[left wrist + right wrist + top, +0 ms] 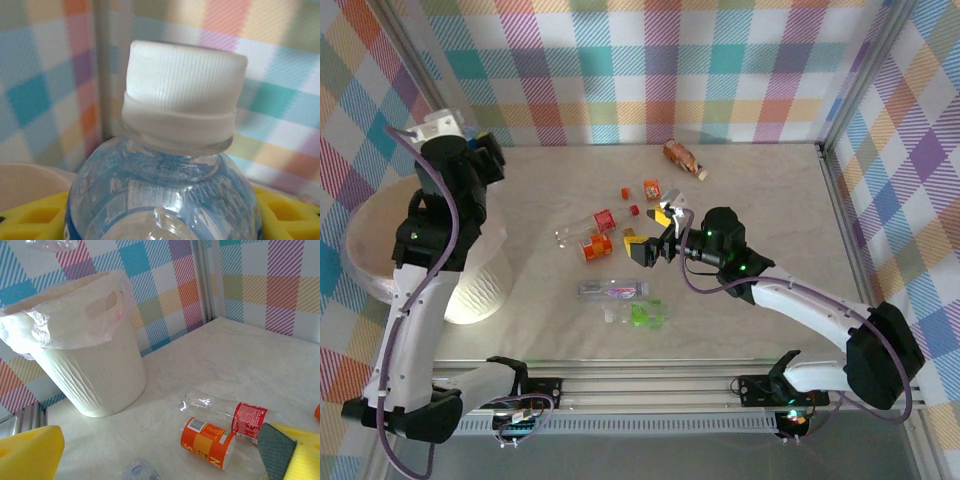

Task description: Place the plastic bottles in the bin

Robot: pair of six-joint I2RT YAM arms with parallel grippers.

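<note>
Nearest on the pale marbled worktop [770,200] lie a green-labelled bottle [642,315] and a clear purple-labelled bottle [612,289]. Beyond them the right tool [160,452] hovers empty, its yellow foam pads [30,452] spread wide. An orange-labelled bottle [207,442] and a clear red-labelled bottle [247,420] lie just ahead of it, their print too blurred to read. Further left stands the ribbed white bin [95,370], lined with a crinkled translucent bag [65,325]. The left tool [160,227] clamps a clear blue-labelled bottle [165,185] with a ribbed white cap [185,85], raised near the bin. A brown bottle [682,158] lies farthest.
</note>
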